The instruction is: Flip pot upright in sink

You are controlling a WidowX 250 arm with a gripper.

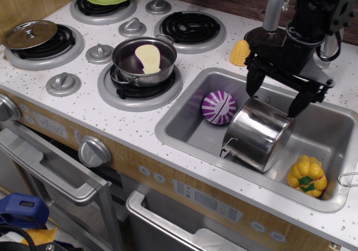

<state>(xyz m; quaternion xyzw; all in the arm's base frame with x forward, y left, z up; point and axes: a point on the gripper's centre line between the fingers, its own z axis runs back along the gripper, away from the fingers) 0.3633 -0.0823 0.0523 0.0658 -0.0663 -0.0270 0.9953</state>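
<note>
The shiny steel pot lies tilted on its side in the grey sink, its curved side wall facing up and a wire loop handle at its lower left. My black gripper hangs open just above the pot's upper edge, one finger at each side of it. Its fingertips are very close to the pot; contact cannot be told.
A purple striped ball rests against the pot's left side. A yellow pepper lies in the sink's front right corner. A toy corn and the faucet stand behind the sink. A shallow pan with a pale piece sits on the stove.
</note>
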